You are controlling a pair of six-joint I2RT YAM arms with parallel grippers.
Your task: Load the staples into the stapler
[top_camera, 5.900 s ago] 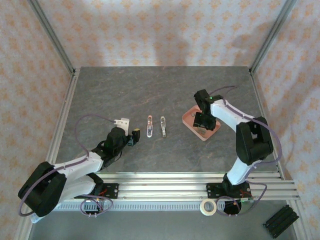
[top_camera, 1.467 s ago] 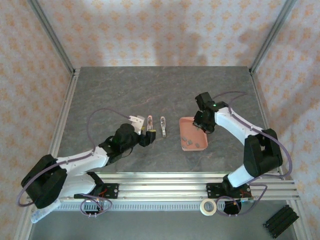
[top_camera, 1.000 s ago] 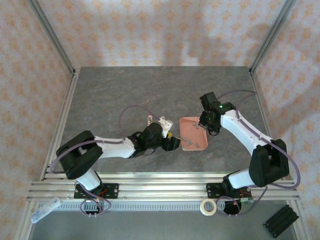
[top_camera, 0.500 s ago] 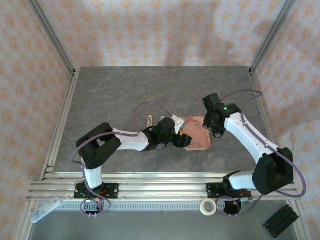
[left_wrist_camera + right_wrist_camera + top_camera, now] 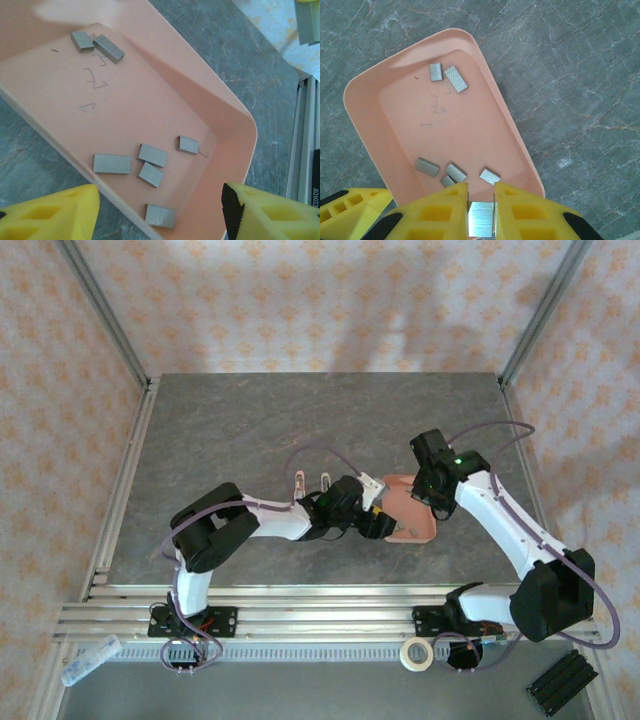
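I see right gripper pinched on one staple strip in the air above pink tray. Strip is lifted off tray floor. Rest of staples lie loose in tray: two at far end, cluster near my left gripper — its jaws stand apart, tray corner between them

Eight small grey staple strips, a few loose single staples, one pink tray. Two slim stapler pieces on one grey table. Two robot arms. One tape roll.
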